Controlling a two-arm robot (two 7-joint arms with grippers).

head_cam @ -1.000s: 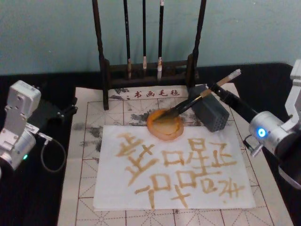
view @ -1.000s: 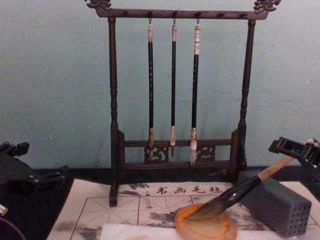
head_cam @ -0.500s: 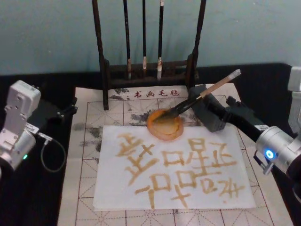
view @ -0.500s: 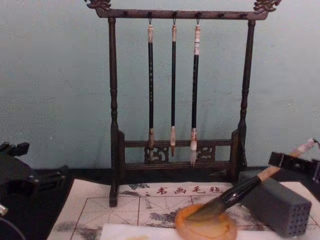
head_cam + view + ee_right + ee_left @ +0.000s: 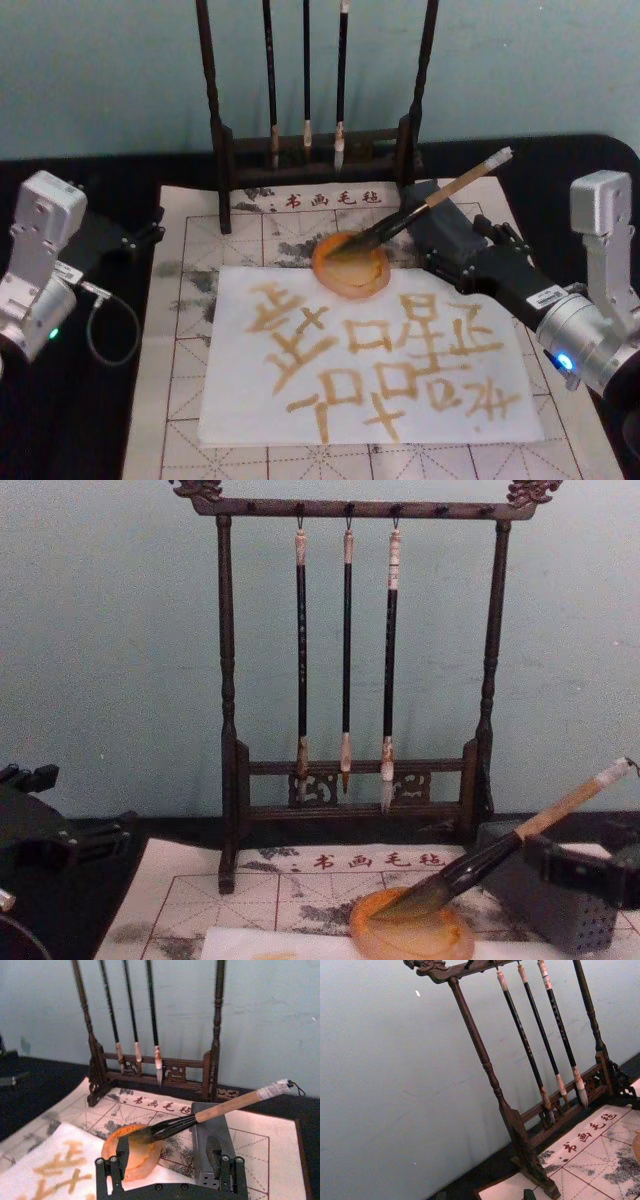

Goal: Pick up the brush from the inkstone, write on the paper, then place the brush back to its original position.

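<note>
Head view: brush (image 5: 425, 208) lies tilted with its dark bristles in the orange inkstone (image 5: 350, 266) and its pale handle propped across the top of the grey block (image 5: 440, 232), white wrapped end pointing up and to the right. Inkstone sits at the far edge of the paper (image 5: 365, 355), which is covered in tan brush strokes and lies on the gridded mat (image 5: 180, 330)

Right gripper (image 5: 462, 262) is just beside the grey block on its near side, empty, jaws apart, not touching the brush. Right wrist view confirms: both fingers (image 5: 116, 1170) spread wide, inkstone and block showing between and beyond them, brush handle crossing well clear above

Left gripper (image 5: 150, 232) is parked at the left edge of the mat, away from the work; its jaws are open

Chest view: brush (image 5: 505, 848) leans from inkstone (image 5: 412, 932) up over the block (image 5: 560, 900); behind, three slim brushes (image 5: 346, 660) hang on the dark wooden rack (image 5: 228, 730)
</note>
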